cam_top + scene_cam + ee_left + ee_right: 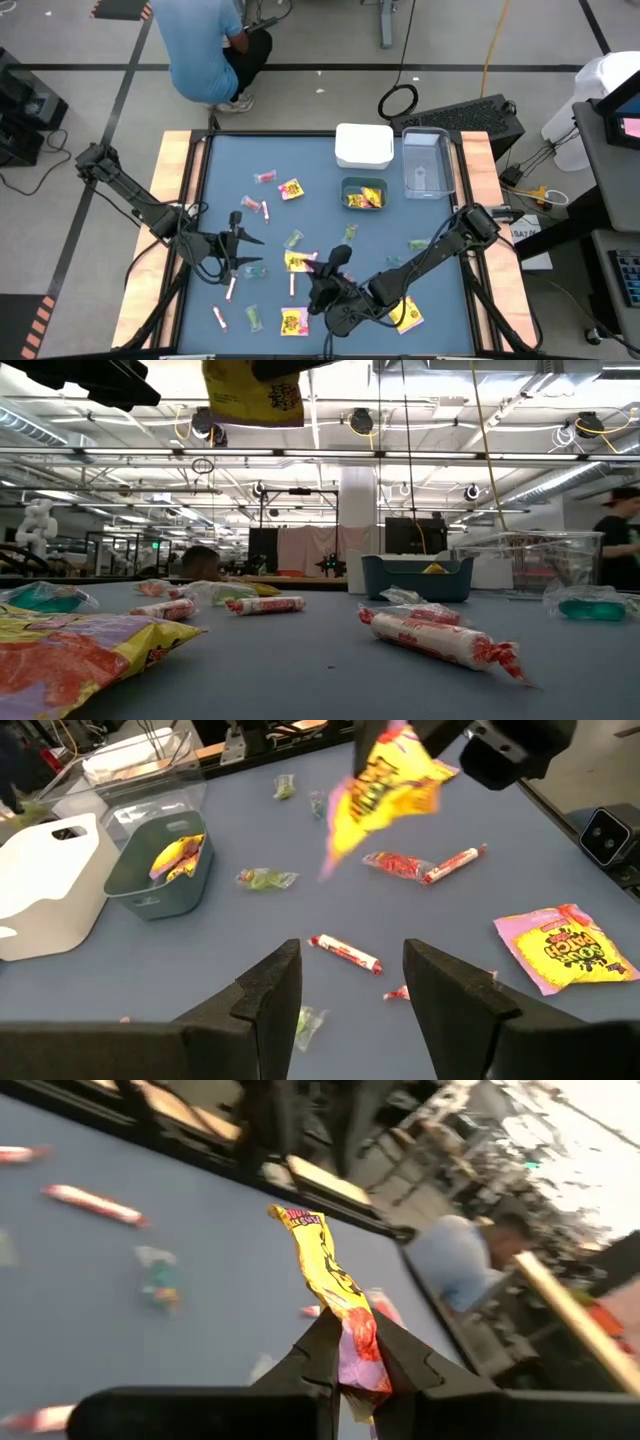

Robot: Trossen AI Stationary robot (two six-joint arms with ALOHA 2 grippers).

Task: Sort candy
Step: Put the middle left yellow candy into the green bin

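Item 1: my right gripper (pixel 348 1365), raised over the near-middle of the blue table (pixel 320 215), fingers clamped on a yellow packet (pixel 330 1295) with red print. The packet hangs clear of the surface (in the left wrist view it shows as a blurred yellow shape in the air).

Item 2: my left gripper (pixel 345 985), raised over the left half of the table, fingers parted with nothing between them.

Item 3: loose candy on the table. Yellow packets: one (pixel 291 189) toward the far middle, one (pixel 294 322) by the near edge, one (pixel 408 315) near the right arm. Pink-white sticks: several scattered on the left half, one (pixel 345 953) lying just ahead of my left fingers. Small green-wrapped pieces (pixel 293 239) spread across the middle and right.

Item 4: teal bin (pixel 364 193), far side, right of centre, holding yellow packets.

Item 5: white container (pixel 364 146), just behind the teal bin.

Item 6: clear container (pixel 426 165), to the right of both; contents I cannot make out.

Item 7: a person in a blue shirt (pixel 205 45), crouched on the floor beyond the table's far left corner.
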